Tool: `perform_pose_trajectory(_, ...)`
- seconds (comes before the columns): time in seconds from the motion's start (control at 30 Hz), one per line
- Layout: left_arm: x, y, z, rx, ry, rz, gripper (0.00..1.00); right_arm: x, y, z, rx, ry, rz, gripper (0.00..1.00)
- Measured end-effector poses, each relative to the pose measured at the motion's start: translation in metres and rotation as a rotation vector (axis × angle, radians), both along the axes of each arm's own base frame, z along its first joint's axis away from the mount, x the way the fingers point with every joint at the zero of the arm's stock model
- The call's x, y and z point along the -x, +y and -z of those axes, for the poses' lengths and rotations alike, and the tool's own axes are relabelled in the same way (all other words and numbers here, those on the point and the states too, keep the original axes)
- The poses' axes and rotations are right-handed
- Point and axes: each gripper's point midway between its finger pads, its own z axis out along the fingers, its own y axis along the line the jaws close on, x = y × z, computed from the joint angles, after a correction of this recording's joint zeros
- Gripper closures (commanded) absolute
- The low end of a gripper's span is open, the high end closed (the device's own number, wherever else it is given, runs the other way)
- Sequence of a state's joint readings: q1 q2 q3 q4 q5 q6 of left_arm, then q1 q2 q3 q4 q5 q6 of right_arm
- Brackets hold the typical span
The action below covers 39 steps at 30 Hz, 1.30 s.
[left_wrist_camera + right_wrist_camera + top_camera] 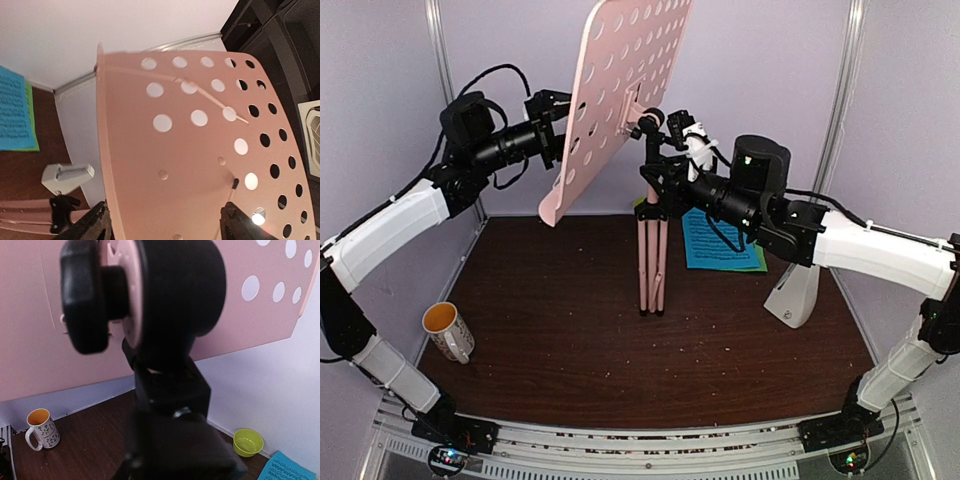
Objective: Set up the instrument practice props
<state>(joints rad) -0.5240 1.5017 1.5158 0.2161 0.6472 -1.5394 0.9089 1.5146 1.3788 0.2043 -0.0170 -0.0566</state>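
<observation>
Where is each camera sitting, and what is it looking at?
Top external: above and behind the arms, looking down at the table; the left arm and right arm show.
Left wrist: on the left arm, facing the pink music stand and its holed plate; its own fingers show below.
Right wrist: on the right arm, facing the stand's black knob; no part of the arm shows clearly.
Shared: top and right wrist both see the mug.
</observation>
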Motion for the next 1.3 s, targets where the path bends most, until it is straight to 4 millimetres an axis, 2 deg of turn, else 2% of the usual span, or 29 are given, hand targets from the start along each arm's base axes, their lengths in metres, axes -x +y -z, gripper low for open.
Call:
perform_pose_trajectory(0.1,-0.007,0.040,-0.003,-0.005,-0.057,-0.137,0.14,-0.001,-0.002,0.004,0.000,0.022,0.003,1.00)
perform_pose_trajectory(0.17,-0.004,0.072,-0.009,-0.023,-0.122,-0.252,0.14,-0.002,-0.004,0.004,-0.006,0.034,0.007,1.00)
perform_pose_trajectory(0.27,0.005,0.103,-0.021,-0.072,-0.240,-0.391,0.13,-0.003,-0.010,0.004,-0.008,0.053,0.023,1.00)
perform_pose_trajectory(0.33,0.013,0.115,-0.021,-0.134,-0.317,-0.465,0.13,-0.005,-0.015,0.004,-0.012,0.067,0.039,1.00)
perform_pose_trajectory(0.4,0.015,0.126,-0.010,-0.215,-0.379,-0.539,0.13,-0.007,-0.019,0.004,-0.017,0.079,0.056,1.00)
perform_pose_trajectory(0.43,0.015,0.131,0.002,-0.266,-0.400,-0.575,0.13,-0.008,-0.022,0.004,-0.021,0.085,0.064,1.00)
perform_pose_trajectory(0.57,0.007,0.143,0.068,-0.474,-0.438,-0.669,0.14,-0.011,-0.028,0.004,-0.035,0.107,0.080,1.00)
perform_pose_trajectory(0.63,0.005,0.141,0.110,-0.610,-0.454,-0.684,0.14,-0.011,-0.030,0.003,-0.043,0.117,0.084,1.00)
perform_pose_trajectory(0.73,0.014,0.120,0.155,-0.774,-0.524,-0.644,0.15,-0.010,-0.033,0.002,-0.054,0.130,0.088,1.00)
perform_pose_trajectory(0.83,0.028,0.098,0.178,-0.821,-0.617,-0.596,0.18,-0.009,-0.037,0.001,-0.058,0.144,0.095,1.00)
perform_pose_trajectory(1.03,0.036,0.071,0.225,-0.910,-0.731,-0.553,0.23,-0.005,-0.044,0.001,-0.075,0.165,0.103,1.00)
perform_pose_trajectory(1.3,0.059,0.007,0.260,-0.950,-0.867,-0.450,0.29,-0.008,-0.048,0.003,-0.106,0.168,0.129,1.00)
